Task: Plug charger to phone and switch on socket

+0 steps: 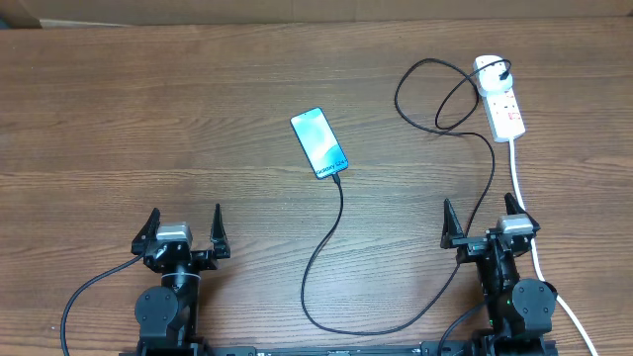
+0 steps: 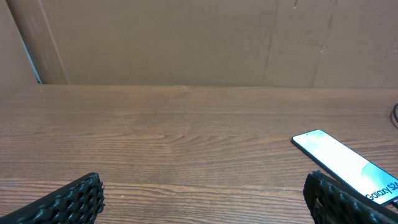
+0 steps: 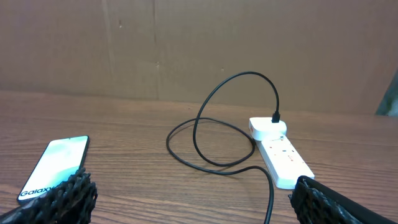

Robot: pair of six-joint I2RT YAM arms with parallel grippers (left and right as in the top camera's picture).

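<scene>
Ahead-left of the open right hand (image 1: 478, 204), the charger (image 1: 341, 198) tip lies at the phone (image 1: 319, 143). The cable looks limp and light, best gripped at its stiff connector. The left hand (image 1: 186, 213) gapes empty too.

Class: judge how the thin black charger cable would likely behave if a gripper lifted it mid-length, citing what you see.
The charger cable probably flops: it lies in loose loops and curves. It looks thin, so likely light and hard to pinch. Its ends reach the phone and the socket, so lifting may tug the phone.
</scene>
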